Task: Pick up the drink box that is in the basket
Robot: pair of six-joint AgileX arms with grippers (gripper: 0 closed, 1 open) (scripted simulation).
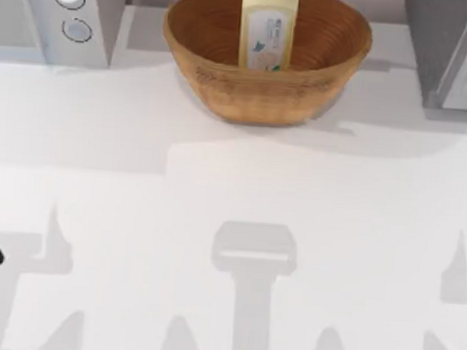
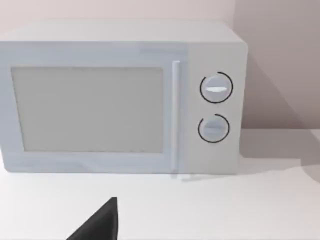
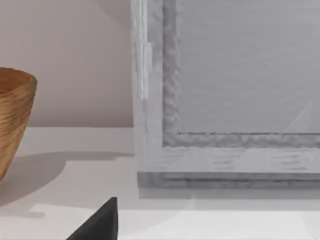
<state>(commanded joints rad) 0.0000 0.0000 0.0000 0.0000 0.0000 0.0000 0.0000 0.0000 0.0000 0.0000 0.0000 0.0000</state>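
At table's far edge, drink box (image 1: 268, 29) upright inside basket (image 1: 224, 78); both grippers well apart, finger state can't tell.

Standing upright inside a large round bowl-shaped basket of brown woven wicker (image 1: 224, 82): a tall narrow pale-yellow drink box (image 1: 268, 29) with green top and white label panel. Sitting at the table's far middle, the box rising above the rim.

Brown woven basket (image 1: 224, 78); pale-yellow, green-topped drink box (image 1: 268, 29).
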